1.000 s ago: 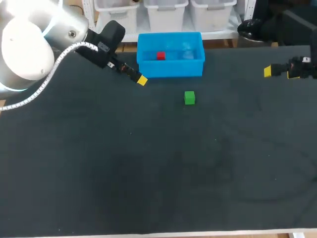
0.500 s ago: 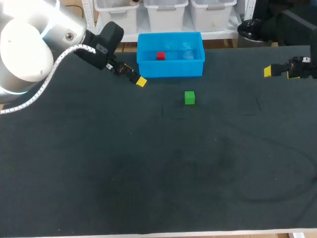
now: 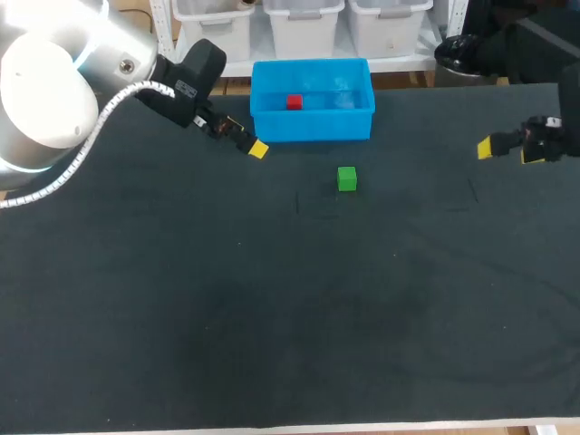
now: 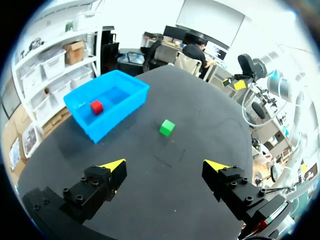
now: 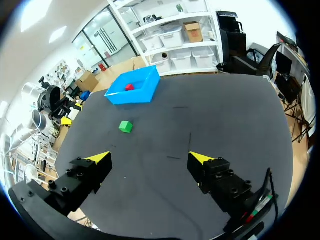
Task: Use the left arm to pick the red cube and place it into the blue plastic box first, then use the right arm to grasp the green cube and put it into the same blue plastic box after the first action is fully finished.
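The red cube (image 3: pixel 294 102) (image 4: pixel 96 107) (image 5: pixel 129 87) lies inside the blue plastic box (image 3: pixel 314 128) (image 4: pixel 118 116) (image 5: pixel 136 97) at the table's far edge. On the dark mat in front of the box, the green cube (image 3: pixel 346 178) (image 4: pixel 167 127) (image 5: pixel 125 126) sits alone. My left gripper (image 3: pixel 255 148) (image 4: pixel 165 166) hovers open and empty just left of the box's front corner. Far to the right of both cubes, my right gripper (image 3: pixel 507 151) (image 5: pixel 149 159) is open too, with nothing between its fingers.
The dark mat (image 3: pixel 272 308) covers the whole table, with broad bare room in front of the green cube. My left arm's white body (image 3: pixel 54 91) fills the far left corner.
My right gripper has dropped slightly toward the near side and shifted a little left. The left gripper held still beside the box. The cubes have not moved.
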### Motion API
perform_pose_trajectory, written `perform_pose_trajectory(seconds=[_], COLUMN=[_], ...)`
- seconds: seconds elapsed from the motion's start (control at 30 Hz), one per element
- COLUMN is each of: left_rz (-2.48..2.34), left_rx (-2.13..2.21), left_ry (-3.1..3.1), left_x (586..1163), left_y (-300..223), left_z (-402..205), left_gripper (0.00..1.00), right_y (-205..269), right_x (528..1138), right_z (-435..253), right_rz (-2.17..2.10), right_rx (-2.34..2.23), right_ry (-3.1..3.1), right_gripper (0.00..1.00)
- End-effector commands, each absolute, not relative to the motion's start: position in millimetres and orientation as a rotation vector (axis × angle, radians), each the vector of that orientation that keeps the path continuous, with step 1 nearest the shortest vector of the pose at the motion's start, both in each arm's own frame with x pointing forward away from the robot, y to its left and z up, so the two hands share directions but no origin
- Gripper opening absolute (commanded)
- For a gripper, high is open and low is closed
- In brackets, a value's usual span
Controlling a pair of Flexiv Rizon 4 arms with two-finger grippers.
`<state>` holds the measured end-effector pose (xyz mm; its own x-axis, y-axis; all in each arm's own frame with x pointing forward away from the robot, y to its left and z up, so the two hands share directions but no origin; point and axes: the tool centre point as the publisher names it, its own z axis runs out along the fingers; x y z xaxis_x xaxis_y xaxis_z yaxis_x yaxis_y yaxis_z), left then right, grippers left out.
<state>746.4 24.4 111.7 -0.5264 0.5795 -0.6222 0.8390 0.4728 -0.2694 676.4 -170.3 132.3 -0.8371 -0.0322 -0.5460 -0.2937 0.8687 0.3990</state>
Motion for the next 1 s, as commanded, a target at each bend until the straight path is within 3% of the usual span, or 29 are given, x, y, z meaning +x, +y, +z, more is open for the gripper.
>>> perform_pose_trajectory(seconds=[0.03, 1.0], left_rz=[-0.78, -0.78], left_rx=[1.18, 1.18], left_ry=[2.269, 2.269], left_x=[746.2, 746.2], left_y=[25.1, 25.1], left_z=[110.9, 110.9], left_gripper=[1.0, 1.0], right_y=[-146.5, -38.9], right_x=[683.4, 728.1], right_z=[134.4, 130.5], right_rz=[0.559, 0.492], right_rx=[-0.212, -0.361], right_ry=[2.552, 2.747], right_gripper=[1.0, 1.0])
